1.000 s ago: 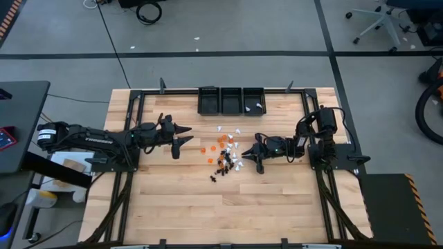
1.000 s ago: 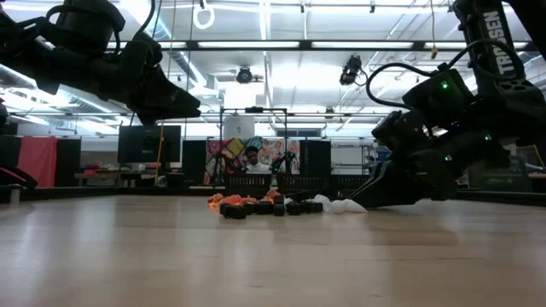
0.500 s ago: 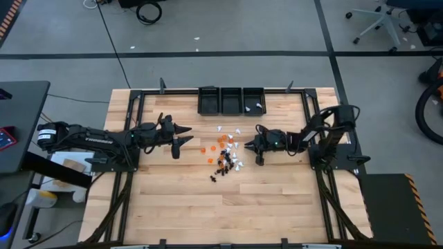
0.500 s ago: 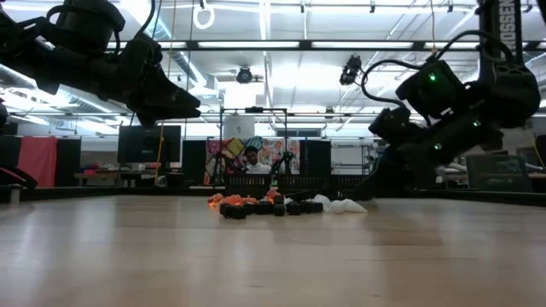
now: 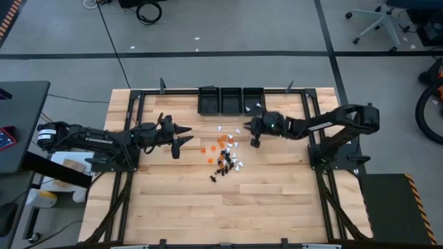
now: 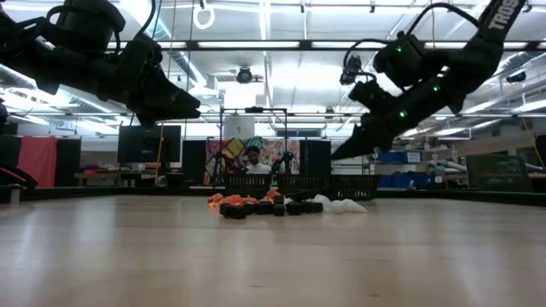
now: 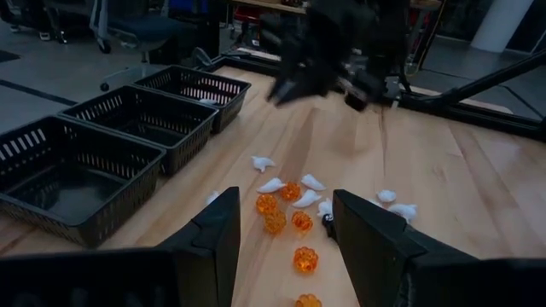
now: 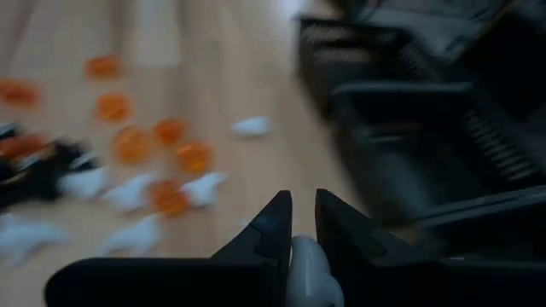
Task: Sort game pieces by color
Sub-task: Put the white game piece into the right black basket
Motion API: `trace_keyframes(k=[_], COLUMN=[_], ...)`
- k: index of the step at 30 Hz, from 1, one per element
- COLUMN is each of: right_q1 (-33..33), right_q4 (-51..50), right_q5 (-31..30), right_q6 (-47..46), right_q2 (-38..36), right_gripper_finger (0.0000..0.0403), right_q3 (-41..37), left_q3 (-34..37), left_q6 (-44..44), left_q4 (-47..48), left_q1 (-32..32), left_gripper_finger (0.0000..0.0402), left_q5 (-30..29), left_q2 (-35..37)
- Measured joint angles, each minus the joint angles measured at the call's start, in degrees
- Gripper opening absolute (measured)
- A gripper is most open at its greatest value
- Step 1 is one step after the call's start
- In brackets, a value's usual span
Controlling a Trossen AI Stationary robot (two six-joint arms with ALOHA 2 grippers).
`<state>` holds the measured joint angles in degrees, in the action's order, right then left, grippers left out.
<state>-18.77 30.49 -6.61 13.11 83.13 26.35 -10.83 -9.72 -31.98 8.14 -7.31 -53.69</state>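
The game pieces [image 5: 225, 152] lie in a loose heap of orange, black and white at the table's middle. My right gripper [image 5: 249, 131] hangs above the heap's far right side, in front of the three black bins [image 5: 230, 100], shut on a white piece [image 8: 304, 260]. The rightmost bin [image 5: 254, 102] holds a few white pieces. My left gripper [image 5: 181, 135] waits open, raised to the left of the heap, and its fingers [image 7: 217, 234] frame the orange pieces [image 7: 286, 223] in its wrist view. My right gripper pinches the white piece [image 8: 304, 256] between its two fingers, just behind their tips. The fingers slant down toward the left. The piece is lifted clear of the table.
White pieces [image 7: 271, 184] lie scattered on the heap's far side, and black ones [image 5: 220, 168] on its near side. A black frame [image 5: 138, 104] rims the table. A person [image 6: 252, 159] sits in the room behind.
My right gripper has risen from the table at the heap's right side and swung toward the far edge and the bins, tipping up from a steep downward slant to a shallower one. The heap has stayed in place.
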Motion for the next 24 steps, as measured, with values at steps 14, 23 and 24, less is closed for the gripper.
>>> trace_keyframes(k=[14, 23, 24], right_q1=[-16.93, -20.57, -20.58], right_q4=[12.25, 9.31, 7.65], right_q5=[4.10, 11.01, 10.98], right_q6=[-0.89, -3.14, -3.08], right_q2=[4.58, 8.81, 7.77], right_gripper_finger=[0.0066, 0.0144, 0.0154], right_q3=[1.38, 5.03, 5.25], left_q3=[0.00, 0.00, 0.00], left_q6=[-0.01, -0.17, -0.17], left_q4=[-0.30, 0.05, 0.08], left_q1=[0.00, 0.00, -0.02], left_gripper_finger=[0.0167, 0.0167, 0.0167], left_q5=[0.00, 0.00, 0.00], left_q2=[0.00, 0.00, 0.00])
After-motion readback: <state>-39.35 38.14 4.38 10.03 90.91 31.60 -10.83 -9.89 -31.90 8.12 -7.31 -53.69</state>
